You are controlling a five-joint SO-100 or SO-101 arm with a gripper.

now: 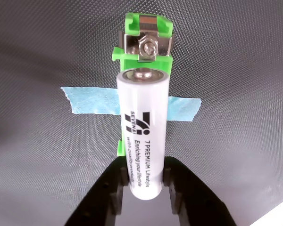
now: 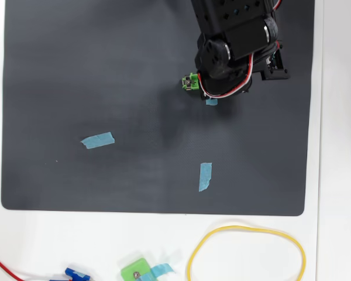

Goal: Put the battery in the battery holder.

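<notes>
Lowering battery toward holder | gripper clamped on battery's near end at 6 o'clock | far cap points 12 o'clock, over holder's screw contact | advice: stay lengthwise-aligned, seat gently.

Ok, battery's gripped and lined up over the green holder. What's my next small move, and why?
Probably ease straight down a little, jaws kept closed. In the wrist view the battery sits clamped in the gripper, lengthwise along the battery holder, its top end close to the metal contact. Whether it is seated cannot be told; the overhead view shows only the holder's end beside the arm.
</notes>
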